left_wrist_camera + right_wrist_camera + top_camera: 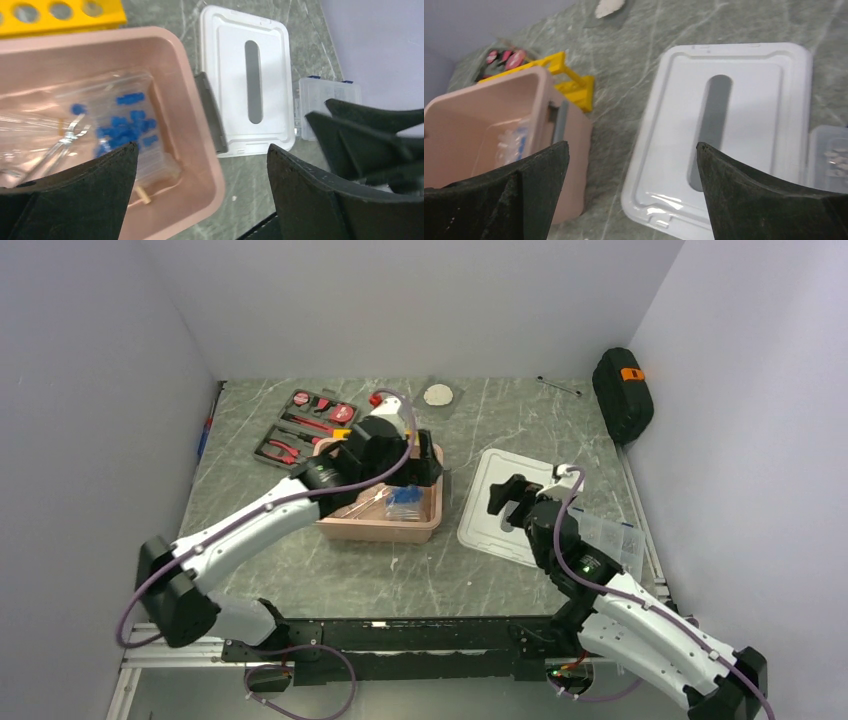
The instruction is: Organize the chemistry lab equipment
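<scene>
My left gripper (201, 147) hangs open over the far right part of a pink bin (200, 120), with nothing between its fingers. Inside the bin lies a clear bag of small blue-capped tubes (120, 127), with a tan wooden clamp (145, 197) below it. A yellow test-tube rack (60, 15) stands just behind the bin. From above, the left gripper (415, 465) covers the bin's (380, 530) far right part. My right gripper (632, 146) is open and empty, well above the middle of a white lid (749, 100). I cannot pick out the safety glasses.
The white lid (510, 505) lies flat to the right of the bin. A clear compartmented box (615, 540) sits at its right edge. A red-and-black tool kit (305, 425) lies open behind the bin. A black case (622, 390) leans on the right wall.
</scene>
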Robot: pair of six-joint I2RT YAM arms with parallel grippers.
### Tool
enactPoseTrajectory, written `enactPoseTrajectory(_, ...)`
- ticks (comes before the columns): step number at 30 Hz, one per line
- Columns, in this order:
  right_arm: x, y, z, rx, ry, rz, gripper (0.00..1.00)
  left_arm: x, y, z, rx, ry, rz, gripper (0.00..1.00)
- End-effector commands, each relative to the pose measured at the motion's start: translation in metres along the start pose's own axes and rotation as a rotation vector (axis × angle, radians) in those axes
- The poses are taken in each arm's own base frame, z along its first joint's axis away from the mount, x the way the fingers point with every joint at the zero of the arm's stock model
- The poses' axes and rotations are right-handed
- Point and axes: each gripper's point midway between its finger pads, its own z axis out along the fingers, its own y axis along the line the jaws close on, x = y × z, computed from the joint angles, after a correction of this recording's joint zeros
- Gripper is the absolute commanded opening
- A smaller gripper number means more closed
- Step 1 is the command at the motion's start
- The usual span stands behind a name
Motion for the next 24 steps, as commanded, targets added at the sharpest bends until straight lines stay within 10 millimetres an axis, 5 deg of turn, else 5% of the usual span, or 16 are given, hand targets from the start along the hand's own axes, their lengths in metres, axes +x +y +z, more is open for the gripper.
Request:
enactPoseTrajectory(1,-0.014,-0.021,0.005,0.098,-0.004,0.032,1.00,-0.022,0.033,-0.039,0.001,-0.043,0.119,0.99)
enactPoseTrajectory(7,0.021,-0.049,0.020,0.173,0.204,0.024,1.00,-0.059,0.105,-0.086,-0.132,-0.111,0.227,0.99)
enactPoseTrajectory(12,0.056,-0.046,0.025,0.133,0.360,-0.031,0.90,-0.068,0.183,-0.115,-0.317,-0.188,0.177,0.99)
enactPoseTrajectory(18,0.091,-0.032,0.032,0.077,0.484,-0.073,0.79,-0.064,0.229,-0.139,-0.506,-0.237,0.158,0.99)
enactPoseTrajectory(24,0.114,-0.003,0.053,0.039,0.560,-0.131,0.65,-0.062,0.236,-0.143,-0.545,-0.237,0.159,0.99)
